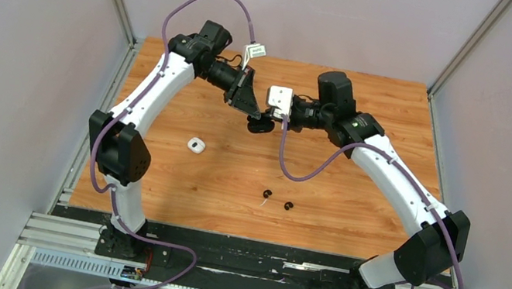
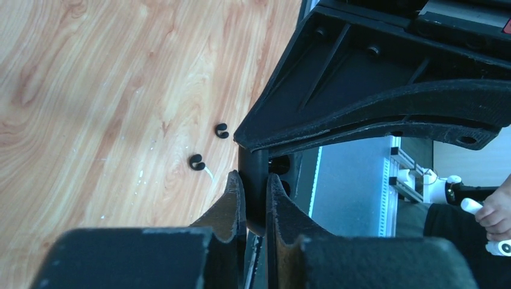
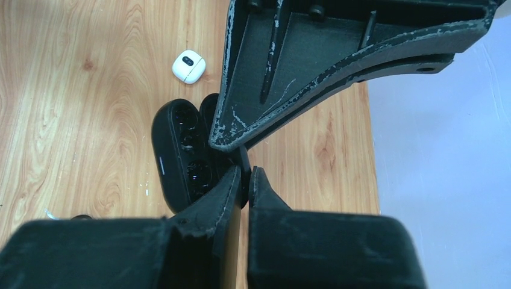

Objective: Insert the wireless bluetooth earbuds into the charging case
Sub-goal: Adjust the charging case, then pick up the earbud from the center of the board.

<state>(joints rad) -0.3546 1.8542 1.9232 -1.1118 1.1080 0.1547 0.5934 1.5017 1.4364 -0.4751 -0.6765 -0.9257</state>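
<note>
Top external view, upper centre of the frame: the left tool (image 1: 254,116) and the right tool (image 1: 278,119) meet over the desk (image 1: 174,194) with the black charging case (image 1: 261,125) between them. In the left wrist view the left tool (image 2: 254,180) has its fingers pressed onto a dark, round-edged part. In the right wrist view the right tool (image 3: 246,174) pinches a thin black plate beside the open case body (image 3: 184,156). Both parts appear to belong to the one case, so each tool is judged to be pinching it. A black earbud (image 1: 266,193) and a second black earbud (image 1: 288,206) lie loose on the desk, lower centre of the frame, well apart from the case. The step in hand appears to be holding the black case open, with no earbud yet seated. The next move calls for one tool to let go, descend to an earbud and take it in an orientation that fits a well, while the other steadies the case. The white charging case (image 1: 195,145) lies alone, left of centre, apparently closed, with its contents hidden. No white earbud can be identified. A white sliver (image 2: 208,173) beside one black earbud is too small to name. The left tool's body hides part of the case wells in the right wrist view.
</note>
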